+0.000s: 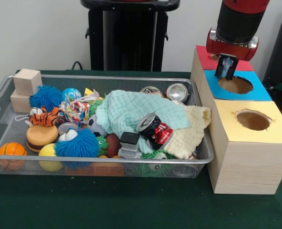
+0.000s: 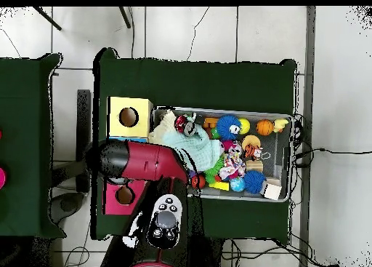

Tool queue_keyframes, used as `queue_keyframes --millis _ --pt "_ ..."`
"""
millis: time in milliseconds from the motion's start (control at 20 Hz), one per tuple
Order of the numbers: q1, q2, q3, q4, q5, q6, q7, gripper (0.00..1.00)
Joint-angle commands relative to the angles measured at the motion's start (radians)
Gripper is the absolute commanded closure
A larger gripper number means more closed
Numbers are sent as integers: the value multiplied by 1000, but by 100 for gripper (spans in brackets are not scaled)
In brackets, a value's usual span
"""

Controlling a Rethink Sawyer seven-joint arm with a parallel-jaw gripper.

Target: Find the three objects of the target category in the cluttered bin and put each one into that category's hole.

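Three wooden boxes, topped red (image 1: 212, 59), blue (image 1: 236, 86) and yellow (image 1: 253, 121), stand at right. Above the blue one's round hole the pincer (image 1: 226, 67) is clamped on a small upright object (image 1: 225, 69). Crushed metal cans (image 1: 154, 129) lie tilted in the wire-mesh bin (image 1: 103, 164) among soft cloths.

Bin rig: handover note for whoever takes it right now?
Claw hangs over the hole in the blue-topped box; a small light-blue and white thing sits in it, shut or not I cannot tell.
Red-topped box behind, yellow-topped box in front.
Wire bin is full: crushed cans at the robot-side end and on the green cloth, balls, wooden blocks, plush toys.
What has gone in: cannot tell. Left: searching the bin.
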Motion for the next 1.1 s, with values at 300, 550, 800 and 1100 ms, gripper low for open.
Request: queue_keyframes --millis 300,550,800,1100 --pt "3 57 27 -128 -1 141 194 100" --pt "27 63 17 -170 10 180 235 100" --pt "33 83 14 -203 10 189 241 100" --pt "23 100 4 -213 0 171 223 100"
